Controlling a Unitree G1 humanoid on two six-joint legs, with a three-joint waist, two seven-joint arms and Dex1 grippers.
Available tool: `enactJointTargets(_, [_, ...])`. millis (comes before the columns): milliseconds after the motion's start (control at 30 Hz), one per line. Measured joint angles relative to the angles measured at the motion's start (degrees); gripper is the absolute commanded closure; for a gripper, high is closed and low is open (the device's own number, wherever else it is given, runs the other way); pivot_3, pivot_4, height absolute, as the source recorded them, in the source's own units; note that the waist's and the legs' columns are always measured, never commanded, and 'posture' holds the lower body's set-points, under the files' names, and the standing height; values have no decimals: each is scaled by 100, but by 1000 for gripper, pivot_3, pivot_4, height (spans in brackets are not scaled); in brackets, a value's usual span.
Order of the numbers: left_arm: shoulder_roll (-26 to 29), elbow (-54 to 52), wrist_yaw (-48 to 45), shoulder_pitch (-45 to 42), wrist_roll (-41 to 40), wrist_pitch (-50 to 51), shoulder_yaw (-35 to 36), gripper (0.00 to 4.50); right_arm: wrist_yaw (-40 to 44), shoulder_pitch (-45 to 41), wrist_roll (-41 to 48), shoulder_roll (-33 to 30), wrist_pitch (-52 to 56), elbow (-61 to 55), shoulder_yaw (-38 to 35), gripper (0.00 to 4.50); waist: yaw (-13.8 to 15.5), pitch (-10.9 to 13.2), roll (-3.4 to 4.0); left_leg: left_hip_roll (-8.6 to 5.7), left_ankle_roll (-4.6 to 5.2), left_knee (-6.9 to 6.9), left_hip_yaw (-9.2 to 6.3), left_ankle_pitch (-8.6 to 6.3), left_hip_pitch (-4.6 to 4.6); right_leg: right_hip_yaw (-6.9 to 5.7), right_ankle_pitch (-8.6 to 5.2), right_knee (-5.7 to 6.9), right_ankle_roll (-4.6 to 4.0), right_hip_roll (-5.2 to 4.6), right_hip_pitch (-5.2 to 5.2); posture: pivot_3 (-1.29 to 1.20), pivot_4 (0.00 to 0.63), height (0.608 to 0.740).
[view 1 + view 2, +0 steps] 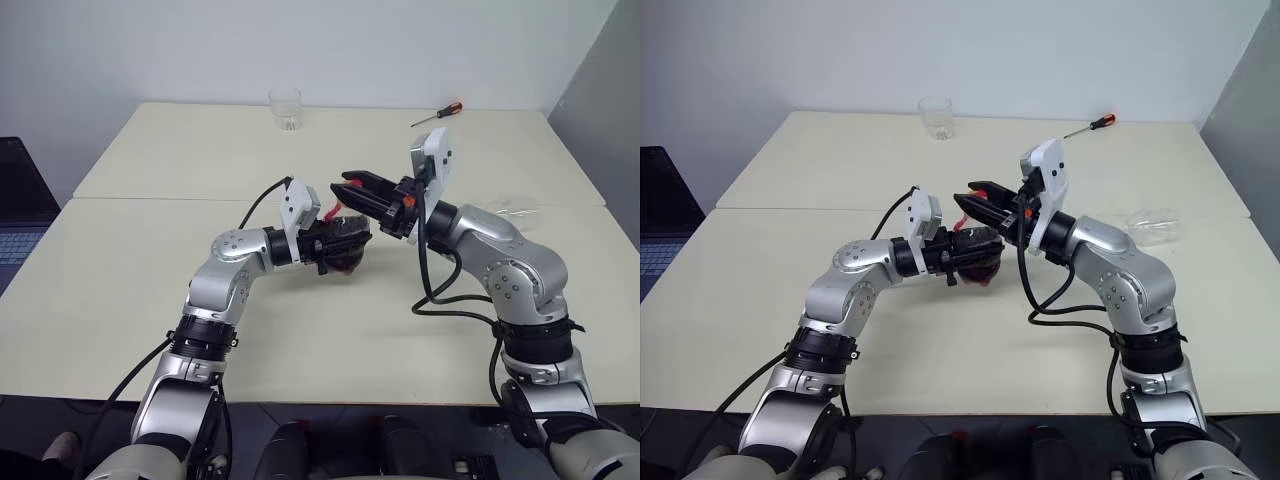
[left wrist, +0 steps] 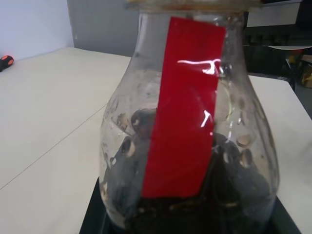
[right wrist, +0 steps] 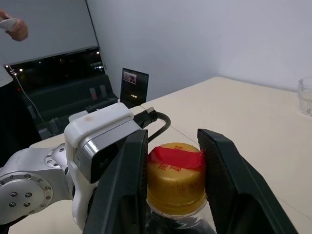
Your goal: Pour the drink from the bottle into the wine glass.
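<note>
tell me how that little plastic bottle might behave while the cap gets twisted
The bottle looks thin-walled, so it may flex under the left gripper. Its rounded body could slip or turn. The drink fills it only partly, so it is probably light.

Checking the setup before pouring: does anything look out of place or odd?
Yes: the wine glass lies on its side near the table's right edge, not upright. A screwdriver lies at the far edge.
</note>
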Motion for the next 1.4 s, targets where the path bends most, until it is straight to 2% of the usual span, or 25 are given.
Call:
enactJointTargets(233, [40,-348,-38,188,-74,115,-3,3108,562,-40,0,-244,-98,28,48,3247,-2,1,1,0,0,-2,2,0,0,2,0,-3,0,0,0,0,150,740])
enactJointTargets(400, [354,-1470,-135,855,-480,613,-33,3108,1771,-85,39,-742,-390,9,293,3247,-9,8,10,3,1,-3,0,-1,0,2,0,-6,0,-1,-1,0,150,740])
enactJointTargets(600, [637,-2529,-112,1262,-1021,1288,-4,3108,2840,-262,241,-982,-528,42,323,3247,-2,11,12,3,1,0,-1,-1,3,0,0,-4,0,-1,4,0,150,740])
enactJointTargets(833, [787,-2995,-169,1445,-1307,1479,-55,3108,3749,-451,306,-1122,-620,165,423,3247,2,14,13,3,1,0,-1,-1,3,0,0,-5,0,-1,4,0,150,740])
enactJointTargets(1000, [837,-3024,-251,1463,-1350,1482,-106,3108,3928,-454,302,-1141,-657,182,464,3247,2,14,13,3,1,0,-1,-1,3,0,0,-5,0,-1,4,0,150,740])
enactJointTargets(1100, [826,-3023,-205,1457,-1381,1478,-93,3108,3858,-469,232,-1133,-647,247,477,2200,3,14,13,3,1,0,0,-1,3,1,0,-6,0,-3,4,0,150,740])
enactJointTargets(1200, [765,-3079,-196,1421,-1485,1444,-84,3108,3839,-452,183,-1142,-562,281,604,1339,5,18,12,3,1,0,0,0,1,1,0,-6,0,-4,3,0,150,740])
enactJointTargets(1300, [789,-3109,-205,1424,-1494,1383,-85,3108,3685,-421,218,-1251,-350,261,528,172,7,20,12,2,0,0,0,0,1,1,0,-7,0,-4,3,0,150,740])
enactJointTargets(1333, [796,-3112,-214,1426,-1494,1366,-87,3108,3631,-400,231,-1274,-289,254,497,32,7,20,11,3,0,0,-1,-1,1,1,0,-6,0,-4,3,0,150,740])
enactJointTargets(1400, [822,-3111,-225,1440,-1493,1357,-92,3108,3486,-347,310,-1368,-71,199,418,32,8,22,12,2,0,0,-1,-1,1,1,0,-6,0,-4,3,0,150,740])
